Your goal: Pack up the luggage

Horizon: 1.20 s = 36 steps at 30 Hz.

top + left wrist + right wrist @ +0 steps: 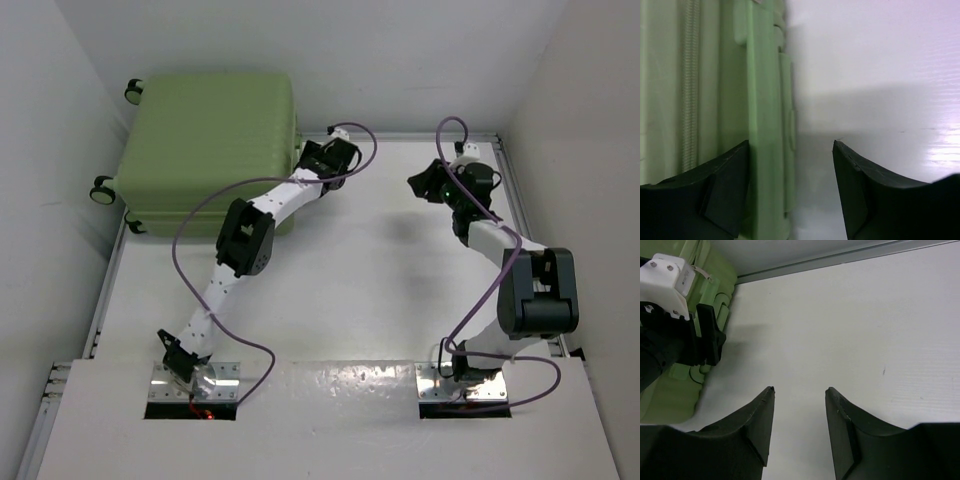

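1. Luggage (205, 140): one, a pale-green hard shell with shallow ribs and rounded corners. It is closed and lies flat on its broad side at the far-left corner of the table (380, 290).
2. Wheels (101, 190): three small black casters show, all on the luggage's left end. That end points left and the opposite end points right. The long axis runs left-right across the table.
3. The left wrist view shows the luggage's right edge close up: smooth green plastic with raised moulded blocks and one pale corded strip running along it.
4. Left gripper (791, 145): just beside that right edge. Its black wedge-shaped fingers are spread apart, one in front of the green shell and the other over the table. It grasps nothing.
5. Right gripper (800, 389): well apart from the luggage, over bare table at the far right. Its fingers are parted and empty.
6. Table: one, white, matte and flat, with a metal rail along the far edge.
7. Arms: two, white links with black joints. Cables (190, 235): two, purple, one looped along each arm.
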Motion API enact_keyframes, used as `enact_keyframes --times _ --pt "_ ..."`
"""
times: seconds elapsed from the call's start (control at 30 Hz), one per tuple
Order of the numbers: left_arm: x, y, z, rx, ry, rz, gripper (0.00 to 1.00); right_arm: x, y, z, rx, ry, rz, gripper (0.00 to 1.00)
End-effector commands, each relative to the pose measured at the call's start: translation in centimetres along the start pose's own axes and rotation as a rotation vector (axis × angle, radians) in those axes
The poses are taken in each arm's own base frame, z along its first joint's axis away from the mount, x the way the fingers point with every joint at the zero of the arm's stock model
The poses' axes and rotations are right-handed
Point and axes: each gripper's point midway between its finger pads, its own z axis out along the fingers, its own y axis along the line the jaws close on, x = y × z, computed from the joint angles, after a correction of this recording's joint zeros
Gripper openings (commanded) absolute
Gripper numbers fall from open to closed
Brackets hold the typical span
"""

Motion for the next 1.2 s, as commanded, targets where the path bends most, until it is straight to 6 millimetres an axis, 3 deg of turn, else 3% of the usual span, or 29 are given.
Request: enact_keyframes --times 0.0,0.13,0.2,0.3,0.37,0.4,0.43,0.5,0.53,0.57,0.67,0.73,0.77,0.8,0.83,0.87,1.0,1.07,1.1,1.13,1.17 --pt "4.1 3.5 4.2 -0.055 0.146 -0.094 0.69 -2.7 -0.3 0.3 0.008 -0.051 -0.030 0.45" --pt "6.8 1.2 5.7 0.092 0.246 -0.238 0.62 -3.2 -1.6 -0.6 0.034 -0.049 -0.036 0.45" --pt "7.2 0.2 5.8 0.137 0.258 -0.241 0.60 -3.4 -2.0 -0.9 0.043 -0.050 -0.035 0.45" --pt "7.6 -3.0 5.5 0.270 0.269 -0.220 0.55 -3.7 -2.6 -1.4 0.058 -0.046 -0.035 0.44" --pt "7.3 -6.5 4.1 0.395 0.230 -0.129 0.49 -4.0 -2.6 -1.6 0.061 -0.052 -0.040 0.43" --pt "7.3 -9.0 2.5 0.494 0.206 -0.034 0.39 -4.4 -2.7 -1.8 0.066 -0.059 -0.043 0.43" --pt "6.9 -9.7 1.9 0.513 0.176 0.023 0.39 -4.4 -2.8 -1.8 0.069 -0.060 -0.042 0.43" --pt "7.2 -12.8 -0.8 0.655 0.147 0.138 0.15 -4.8 -3.3 -2.2 0.085 -0.068 -0.039 0.41" --pt "8.1 -15.5 -3.7 0.795 0.114 0.277 0.07 -5.0 -3.5 -2.5 0.089 -0.070 -0.037 0.40" --pt "7.3 -15.9 -5.6 0.843 0.075 0.328 0.00 -4.9 -3.8 -2.7 0.100 -0.071 -0.034 0.38" --pt "9.4 -18.6 -10.8 1.028 0.030 0.490 0.00 -5.8 -4.1 -3.8 0.114 -0.100 -0.038 0.37" --pt "8.9 -18.7 -13.8 1.108 -0.004 0.522 0.00 -5.0 -4.5 -4.3 0.124 -0.088 -0.035 0.36" --pt "10.3 -19.3 -15.6 1.191 -0.011 0.575 0.00 -5.1 -4.2 -4.8 0.119 -0.094 -0.037 0.36" --pt "10.7 -19.3 -16.7 1.220 -0.024 0.607 0.00 -4.6 -4.2 -5.0 0.120 -0.086 -0.038 0.36" --pt "9.5 -19.0 -18.4 1.246 -0.097 0.655 0.00 -4.1 -4.3 -5.2 0.123 -0.080 -0.033 0.35" --pt "11.0 -19.4 -20.2 1.288 -0.100 0.710 0.00 -4.2 -4.1 -5.5 0.122 -0.085 -0.036 0.35" --pt "12.1 -20.5 -25.9 1.413 -0.240 0.880 0.00 -3.8 -3.9 -6.7 0.133 -0.089 -0.039 0.34" --pt "11.4 -20.4 -28.8 1.466 -0.339 0.929 0.00 -3.7 -3.5 -7.5 0.130 -0.095 -0.045 0.32" --pt "12.2 -20.8 -30.2 1.490 -0.395 0.991 0.00 -3.0 -3.6 -7.8 0.129 -0.080 -0.037 0.32" --pt "12.4 -20.7 -31.1 1.506 -0.425 1.023 0.00 -3.6 -3.0 -8.5 0.119 -0.098 -0.049 0.32" --pt "11.6 -20.3 -32.4 1.504 -0.482 1.039 0.00 -3.1 -3.0 -8.9 0.114 -0.089 -0.050 0.32"
